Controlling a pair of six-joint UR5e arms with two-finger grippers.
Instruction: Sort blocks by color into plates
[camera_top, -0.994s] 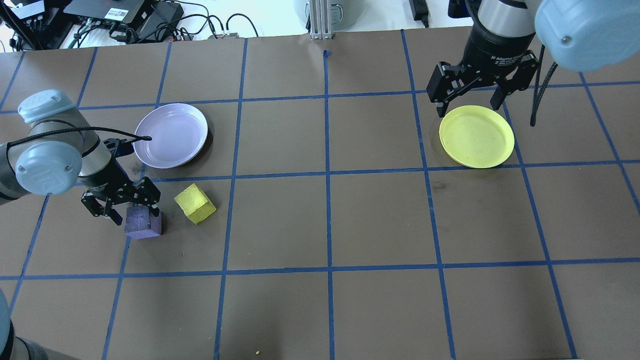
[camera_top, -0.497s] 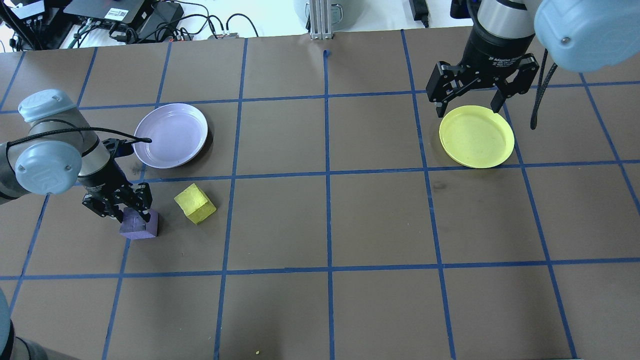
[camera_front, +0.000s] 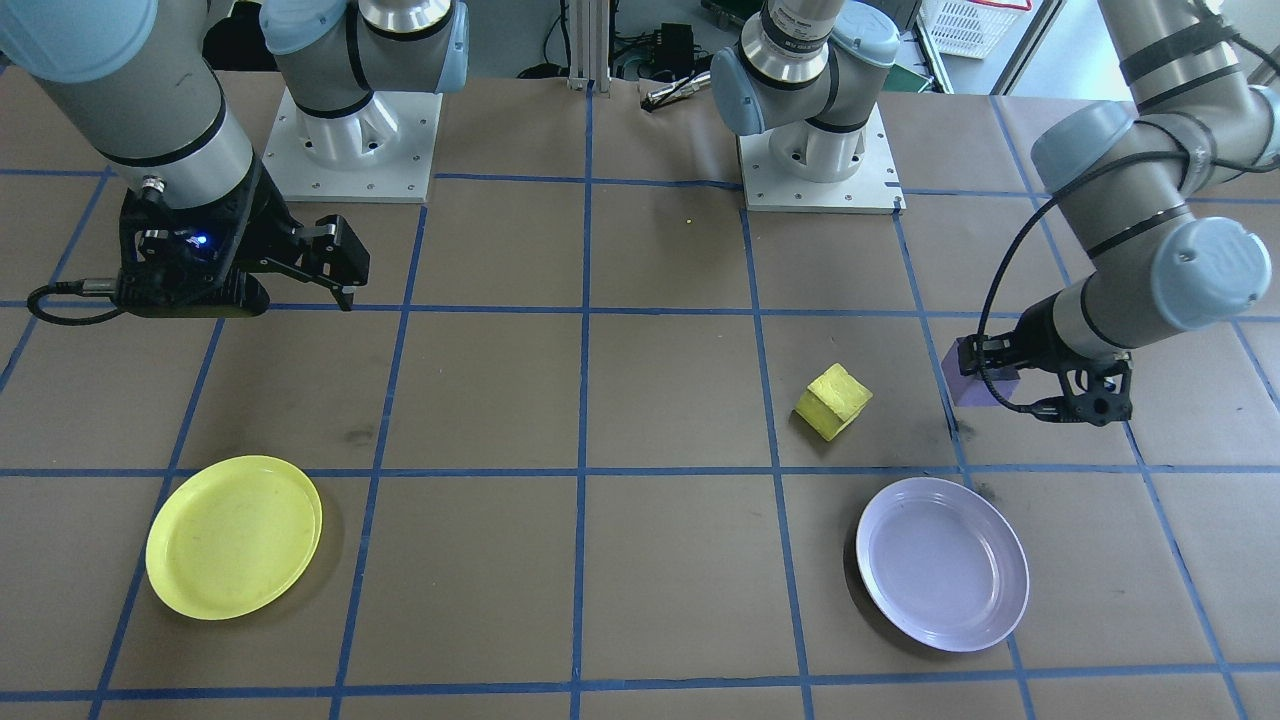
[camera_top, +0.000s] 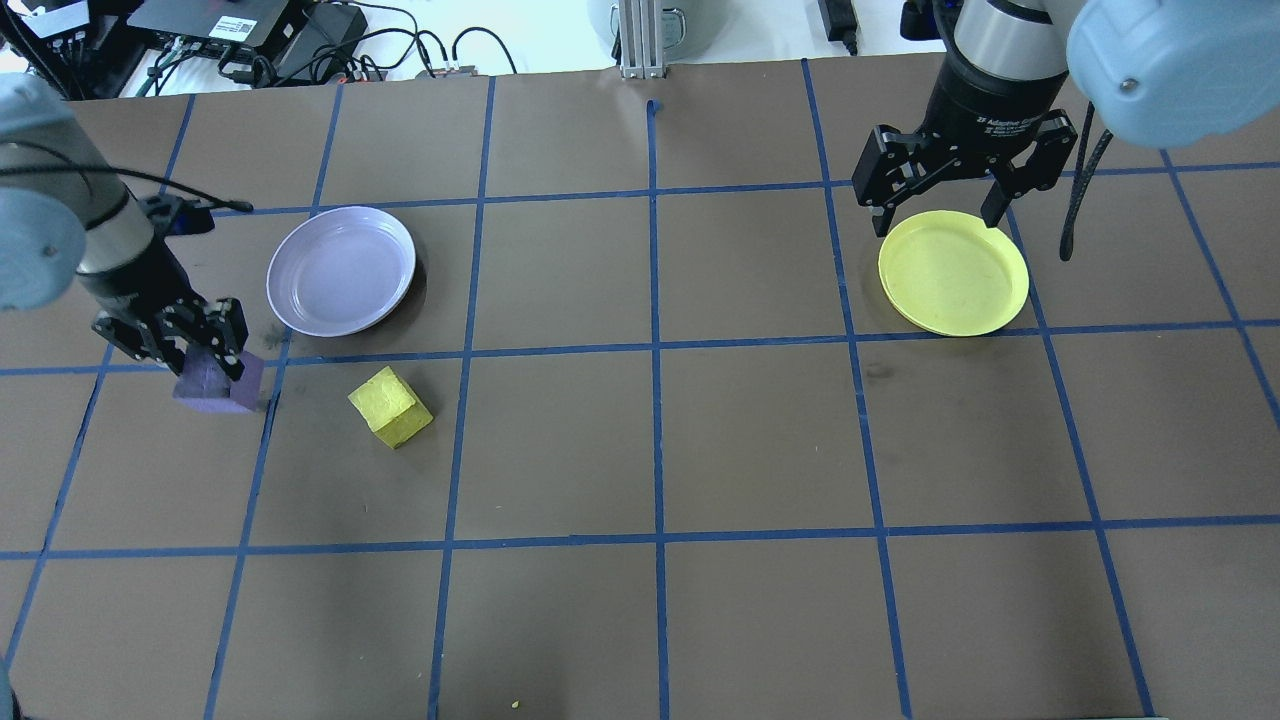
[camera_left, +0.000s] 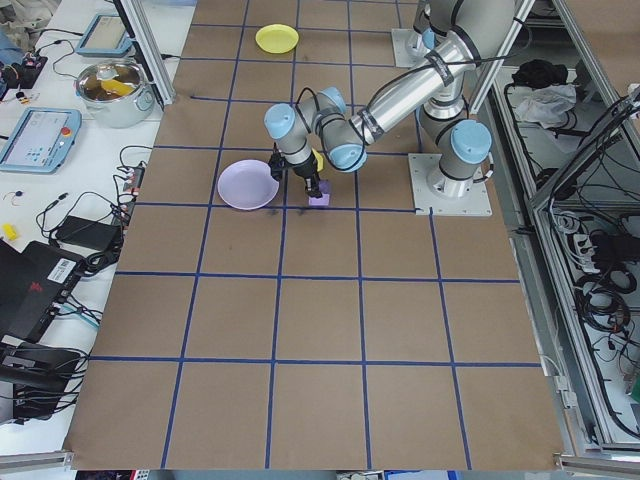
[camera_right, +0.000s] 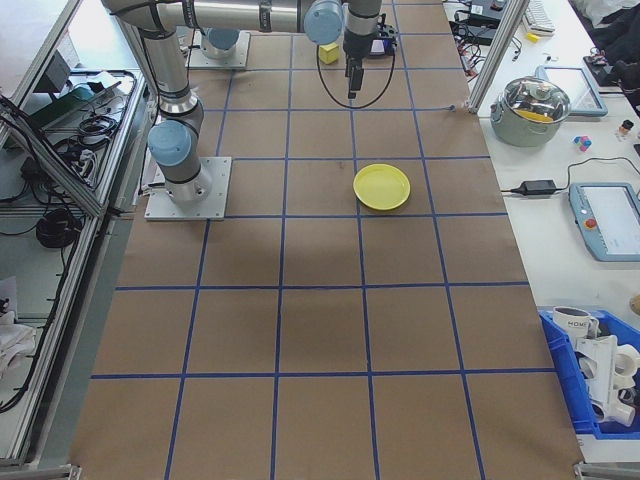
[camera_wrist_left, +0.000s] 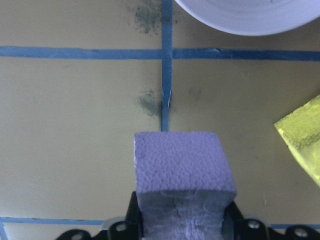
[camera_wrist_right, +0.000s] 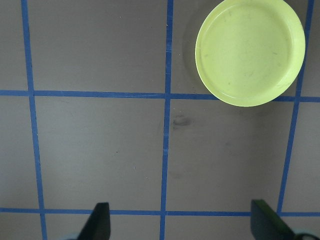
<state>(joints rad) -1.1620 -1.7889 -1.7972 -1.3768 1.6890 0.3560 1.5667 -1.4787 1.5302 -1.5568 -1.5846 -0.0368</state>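
Carry step, by the look of it: left gripper is clamped on the purple block and holds it clear of the table, just short of the lavender plate. Yellow block sits on the table near that plate, well apart from the yellow plate. Right gripper hangs over the yellow plate's far rim w/ fingers spread, nothing btwn them. Next move prob. calls for swinging the purple block over the lavender plate, lowering, then letting go. Left wrist view shows the block pinched on both sides, with only the plate's edge up top; overhead shows the gap to the plate but not the grip contact.
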